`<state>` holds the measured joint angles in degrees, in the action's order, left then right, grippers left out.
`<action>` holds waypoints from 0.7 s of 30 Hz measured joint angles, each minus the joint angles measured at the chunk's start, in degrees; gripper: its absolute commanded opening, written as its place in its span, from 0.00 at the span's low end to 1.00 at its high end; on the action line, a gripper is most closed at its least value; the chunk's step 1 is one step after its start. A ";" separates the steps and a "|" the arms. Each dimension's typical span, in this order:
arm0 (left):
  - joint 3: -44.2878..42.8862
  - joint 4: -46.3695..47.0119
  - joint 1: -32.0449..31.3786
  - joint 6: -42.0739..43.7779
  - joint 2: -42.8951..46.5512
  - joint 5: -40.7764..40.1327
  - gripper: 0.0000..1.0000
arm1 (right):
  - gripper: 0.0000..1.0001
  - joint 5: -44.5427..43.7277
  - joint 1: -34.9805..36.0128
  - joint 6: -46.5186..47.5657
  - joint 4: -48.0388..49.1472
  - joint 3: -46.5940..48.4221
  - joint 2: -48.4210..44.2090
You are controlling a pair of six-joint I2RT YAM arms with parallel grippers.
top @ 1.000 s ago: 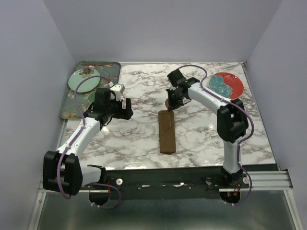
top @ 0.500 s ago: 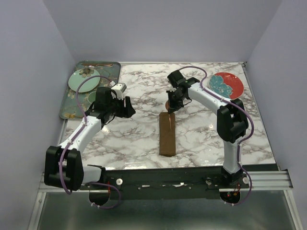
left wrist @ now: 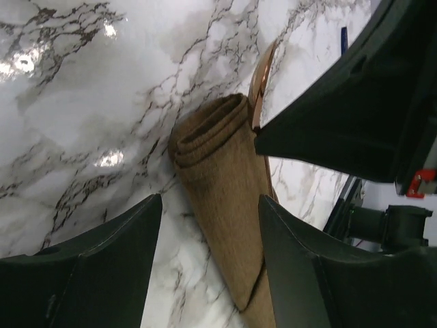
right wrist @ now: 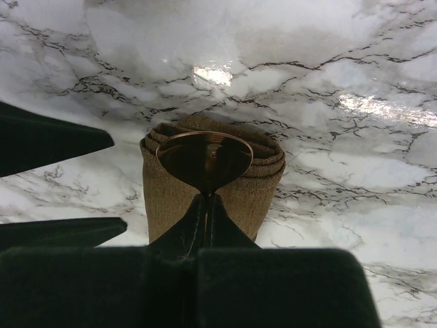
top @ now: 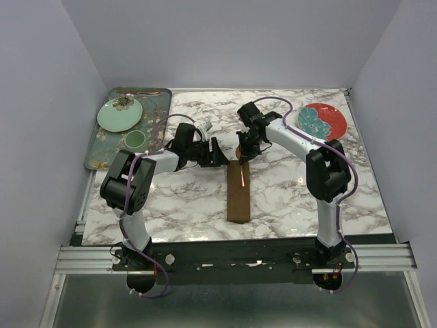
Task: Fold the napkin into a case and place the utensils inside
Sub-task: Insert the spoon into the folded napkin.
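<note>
The case (top: pixel 238 195) lay lengthwise mid-table (top: pixel 293 198), a narrow folded strip of brown cloth. Its far end showed stacked layers like a mouth in both wrist views. The right gripper (top: pixel 244 153) was at that far end, jaws clamped on the thin handle of the copper spoon (right wrist: pixel 205 158). The bowl pointed fwd, out past the mouth and away from the case; it hadn't entered any layer. The left gripper (left wrist: pixel 208 205) sat just beside the same end, on its left, jaws wide apart and holding nothing, w/ the cloth framed btwn its fingers.

On handling: the cloth was prob. soft, limp and light. It would likely slide or bunch on the glossy marble if the spoon pushed on it, and the folds could slump shut. The best hold looked like the top layer at the mouth's edge, or pinning the strip flat just behind the mouth, i.e. a job for the free left gripper. The spoon looked stiff, thin and smooth, so a pinch on so slim a handle could let it swivel. A push straight along the strip seemed safest.

The blue-handled piece wasn't made out. A tray (top: pixel 92 154) w/ a pale green plate (top: pixel 119 114) and a red plate (top: pixel 323 121) stood well apart at the far corners.
</note>
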<state>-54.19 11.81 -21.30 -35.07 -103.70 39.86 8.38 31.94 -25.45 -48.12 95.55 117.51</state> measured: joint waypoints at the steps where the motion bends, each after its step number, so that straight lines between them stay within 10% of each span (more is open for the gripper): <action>1: -0.81 1.09 -0.35 -1.11 -1.36 0.07 0.67 | 0.01 -0.02 0.00 0.02 0.02 0.00 0.13; 21: -1.66 12.33 -3.58 -14.97 -11.76 -1.09 0.24 | 0.01 -0.02 0.00 -0.04 -0.22 0.22 1.03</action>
<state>-55.86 24.14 -24.88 -50.04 -115.46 38.76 8.36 31.94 -25.50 -48.34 95.77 118.54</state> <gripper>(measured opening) 0.347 0.012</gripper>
